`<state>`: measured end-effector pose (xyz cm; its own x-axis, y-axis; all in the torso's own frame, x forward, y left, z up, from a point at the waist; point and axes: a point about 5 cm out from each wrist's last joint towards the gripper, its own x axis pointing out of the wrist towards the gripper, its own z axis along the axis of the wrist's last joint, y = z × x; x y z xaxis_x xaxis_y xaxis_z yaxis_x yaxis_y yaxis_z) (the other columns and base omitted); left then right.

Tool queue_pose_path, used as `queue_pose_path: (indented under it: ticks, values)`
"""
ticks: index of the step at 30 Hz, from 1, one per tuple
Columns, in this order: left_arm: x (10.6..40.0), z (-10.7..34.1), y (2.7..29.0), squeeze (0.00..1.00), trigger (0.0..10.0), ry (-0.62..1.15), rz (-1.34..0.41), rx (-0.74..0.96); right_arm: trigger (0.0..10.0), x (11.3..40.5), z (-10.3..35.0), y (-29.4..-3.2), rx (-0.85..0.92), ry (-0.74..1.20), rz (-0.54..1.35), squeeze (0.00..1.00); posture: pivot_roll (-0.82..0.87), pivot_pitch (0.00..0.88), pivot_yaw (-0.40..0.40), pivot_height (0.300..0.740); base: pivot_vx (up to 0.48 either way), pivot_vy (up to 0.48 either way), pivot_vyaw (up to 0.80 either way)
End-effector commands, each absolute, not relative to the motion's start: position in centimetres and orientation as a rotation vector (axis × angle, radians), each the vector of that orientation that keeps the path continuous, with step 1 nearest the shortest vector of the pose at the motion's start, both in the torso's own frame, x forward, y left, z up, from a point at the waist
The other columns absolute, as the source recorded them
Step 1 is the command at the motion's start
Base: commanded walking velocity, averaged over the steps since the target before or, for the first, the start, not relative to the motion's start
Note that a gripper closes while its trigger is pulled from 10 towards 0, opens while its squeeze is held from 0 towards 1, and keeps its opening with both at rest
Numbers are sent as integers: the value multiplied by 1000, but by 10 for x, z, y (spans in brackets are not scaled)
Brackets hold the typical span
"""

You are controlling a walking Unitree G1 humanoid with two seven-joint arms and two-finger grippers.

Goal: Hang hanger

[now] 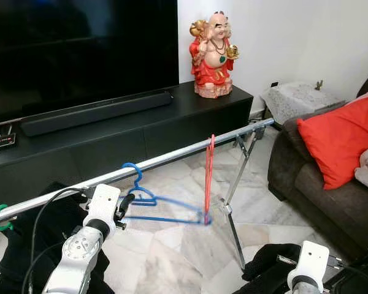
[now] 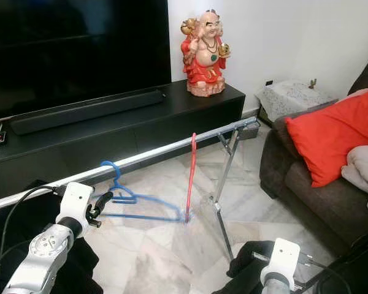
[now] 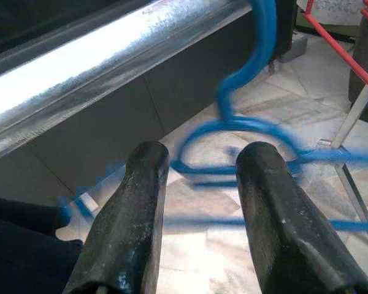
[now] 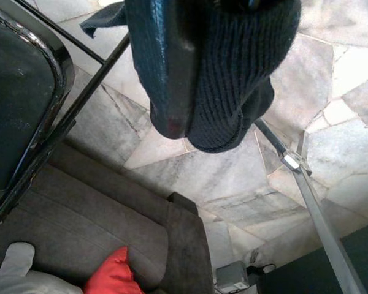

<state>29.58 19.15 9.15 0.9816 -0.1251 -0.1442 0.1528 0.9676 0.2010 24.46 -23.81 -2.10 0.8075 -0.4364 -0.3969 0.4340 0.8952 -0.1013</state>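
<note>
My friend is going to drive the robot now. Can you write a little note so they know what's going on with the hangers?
Left gripper: open, just in front of the blue hanger, not squeezing it.
Right gripper: low at the robot's side, over the floor by the sofa; I can't tell if it is open or shut.
Blue hanger: its hook is over the metal rail, and it looks blurry, so it may be swinging.
Red hanger: on the same rail, further right.
Done: the blue hanger looks hung.
Left: pull the left gripper back without bumping the blue hanger, and check it stays on.
</note>
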Motion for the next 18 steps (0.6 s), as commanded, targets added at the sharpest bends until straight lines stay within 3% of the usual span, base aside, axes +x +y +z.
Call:
queue_pose_path:
  ticks: [1,13,18]
  values:
    - [297,95,193,0,10000,125,-135,223,10000,248,-19,-237,-6,415,-459,0,109,1,20,740,0,0,0]
    - [297,95,193,0,10000,125,-135,223,10000,248,-19,-237,-6,415,-459,0,109,1,20,740,0,0,0]
    - [310,89,181,0,10000,306,-185,178,10000,251,-19,-233,-3,427,-435,0,100,0,20,740,0,0,0]
